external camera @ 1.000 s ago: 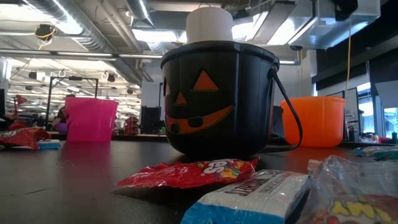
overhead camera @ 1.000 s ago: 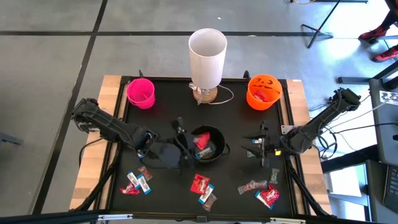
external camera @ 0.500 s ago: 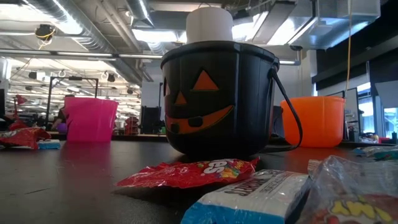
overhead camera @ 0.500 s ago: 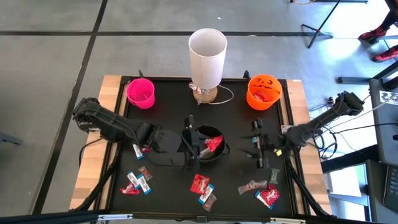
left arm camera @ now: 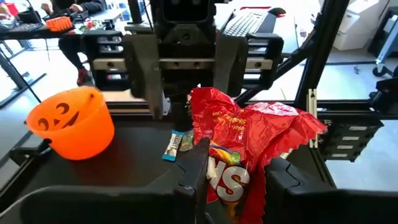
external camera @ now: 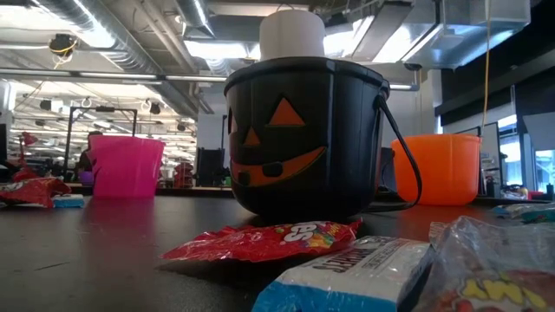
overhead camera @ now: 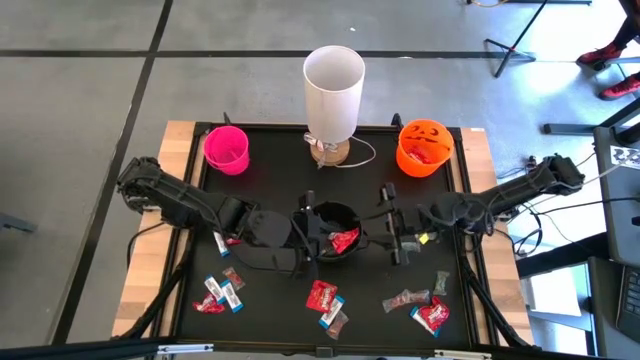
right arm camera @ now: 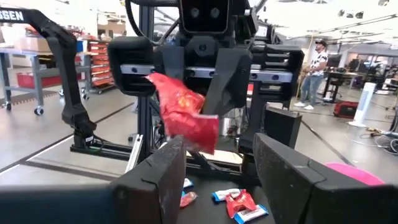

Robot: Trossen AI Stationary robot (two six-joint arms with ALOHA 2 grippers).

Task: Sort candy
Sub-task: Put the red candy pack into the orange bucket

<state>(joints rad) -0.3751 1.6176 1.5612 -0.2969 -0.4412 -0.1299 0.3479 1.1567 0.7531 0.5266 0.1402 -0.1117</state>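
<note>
- You have a red candy packet (left arm camera: 249, 149) pinched between the left gripper's (overhead camera: 318, 238) fingers, held over the mouth of the black pumpkin bucket (overhead camera: 322, 217) at the middle of the table (overhead camera: 270, 160).
- The right gripper (overhead camera: 390, 238) sits just beside that bucket on its other side, facing the left one across the packet. Its fingers (right arm camera: 163, 171) stand apart with nothing between them.
- The rest of the candy lies loose along the near edge: a cluster by the left arm (overhead camera: 220, 292), a red packet with a mini bar in the middle (overhead camera: 324, 298), and a group to the right (overhead camera: 422, 306).
- The two grippers and the black bucket crowd the table's centre, so little room is left between them there.
- At the far edge you see the pink cup (overhead camera: 227, 149), a tall white cylinder (overhead camera: 333, 92) and the orange pumpkin bucket (overhead camera: 424, 146), well apart from each other.
- Bare black mat lies open between the far row and the centre.
</note>
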